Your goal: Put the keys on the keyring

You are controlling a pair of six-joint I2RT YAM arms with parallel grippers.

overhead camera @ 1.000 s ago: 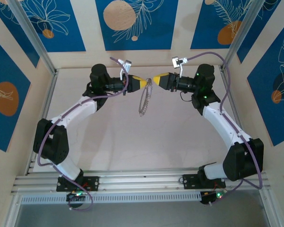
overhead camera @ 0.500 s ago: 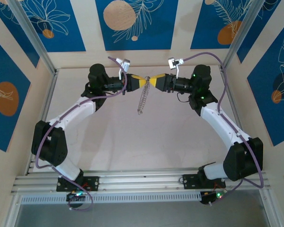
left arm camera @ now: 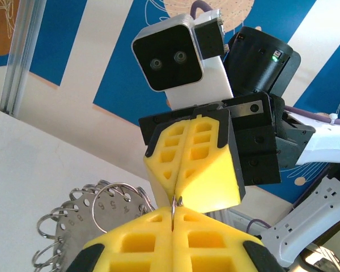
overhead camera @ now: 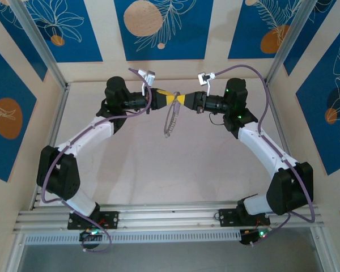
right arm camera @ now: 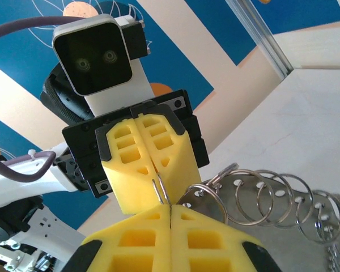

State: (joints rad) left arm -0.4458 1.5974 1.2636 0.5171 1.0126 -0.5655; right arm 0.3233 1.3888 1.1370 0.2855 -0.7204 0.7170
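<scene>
High above the table's far middle, my left gripper [overhead camera: 170, 98] and right gripper [overhead camera: 187, 99] meet tip to tip. Both are shut on the same small silver loop [left arm camera: 176, 203] of the keyring, its wire [right arm camera: 162, 190] running from one jaw seam into the other. The keyring [overhead camera: 170, 121] hangs below them, edge-on from above. It is a thin grey metal hoop [left arm camera: 72, 225] with numbered holes, fringed with silver loops [right arm camera: 283, 195]. My left gripper [left arm camera: 174, 214] faces the right one's yellow fingers [left arm camera: 207, 164]. My right gripper [right arm camera: 170, 208] faces the left one's fingers [right arm camera: 130, 164]. The keys are out of view.
The pale table [overhead camera: 158, 164] lies well below the hanging ring. Aluminium rails [overhead camera: 56, 113] run along its sides and blue patterned walls [overhead camera: 158, 28] stand behind. Purple cables [overhead camera: 249, 68] loop off both wrists.
My right gripper has moved left to meet the left one and has shut on the small loop. The hanging keyring has turned slightly.
</scene>
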